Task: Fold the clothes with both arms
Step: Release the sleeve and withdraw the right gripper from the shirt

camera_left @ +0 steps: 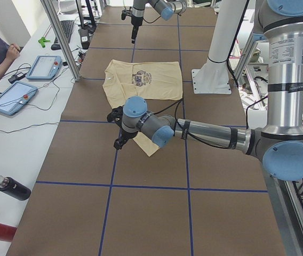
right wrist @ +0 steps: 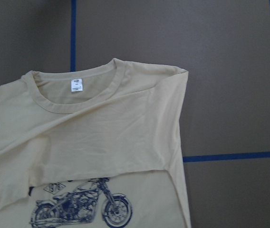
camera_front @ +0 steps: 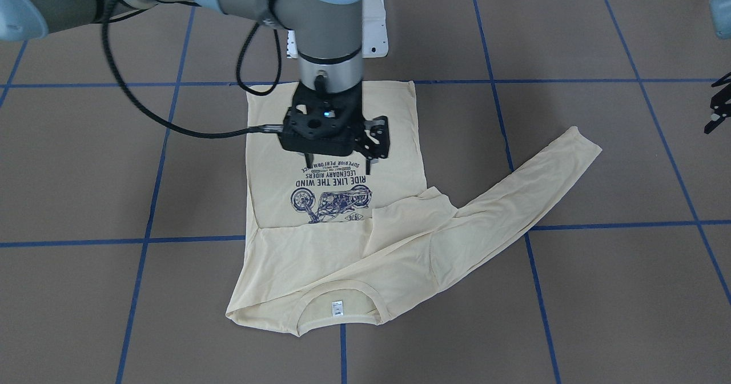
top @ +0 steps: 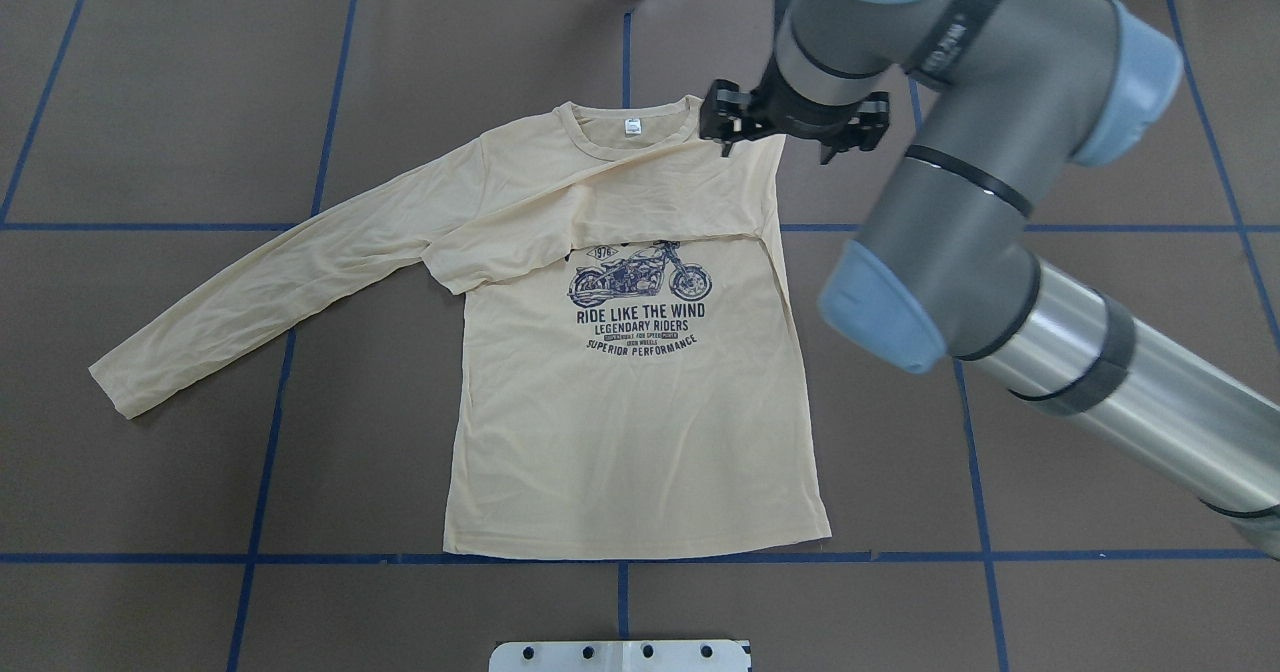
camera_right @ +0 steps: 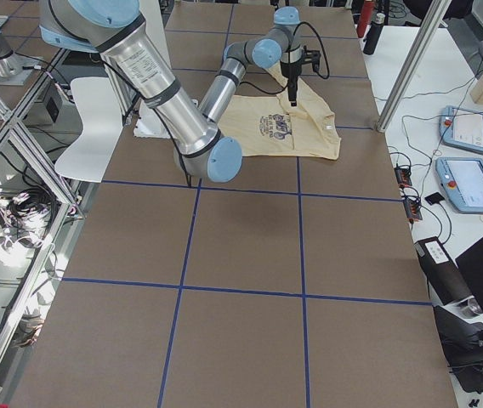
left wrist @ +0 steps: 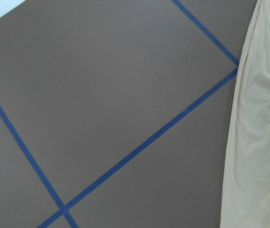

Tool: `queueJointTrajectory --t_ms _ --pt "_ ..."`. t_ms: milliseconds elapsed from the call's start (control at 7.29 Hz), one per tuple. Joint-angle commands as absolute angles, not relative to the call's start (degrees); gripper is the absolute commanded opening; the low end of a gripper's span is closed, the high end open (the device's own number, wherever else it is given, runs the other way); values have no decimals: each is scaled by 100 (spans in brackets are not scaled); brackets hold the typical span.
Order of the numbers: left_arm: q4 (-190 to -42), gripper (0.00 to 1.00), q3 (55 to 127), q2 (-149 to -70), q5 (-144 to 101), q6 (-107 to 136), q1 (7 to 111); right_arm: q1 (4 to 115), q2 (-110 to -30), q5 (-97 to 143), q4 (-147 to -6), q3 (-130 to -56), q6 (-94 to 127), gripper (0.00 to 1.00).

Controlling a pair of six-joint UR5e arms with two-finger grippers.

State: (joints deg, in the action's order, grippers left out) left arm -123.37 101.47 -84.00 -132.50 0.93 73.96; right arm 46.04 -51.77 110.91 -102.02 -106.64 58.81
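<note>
Overhead exterior: right arm reaches across, wrist pointing down above the T-shirt, right end effector spread wide and empty. Left end effector hangs high above the table; wide open.

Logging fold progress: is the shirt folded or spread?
Partly folded. The shirt lies flat; one sleeve is folded across the chest, the other sleeve is spread out sideways.

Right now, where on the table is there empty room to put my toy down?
The table is bare in the nook between the stretched-out sleeve and the shirt, and in the strip between the hem and the white base mount. It is crowded on the shirt's other side, where the right arm reaches across and its tool hangs over the shirt.
</note>
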Motion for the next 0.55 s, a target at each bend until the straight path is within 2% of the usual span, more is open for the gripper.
queueJointTrajectory --t_ms 0,412 --pt "-13787 100 10160 -7824 -12449 1621 6342 5210 -6805 11617 -9707 -11468 4653 100" --pt "-14010 100 10160 -7743 -11735 2345 5294 5948 -8539 12504 -7949 -11452 3825 100"
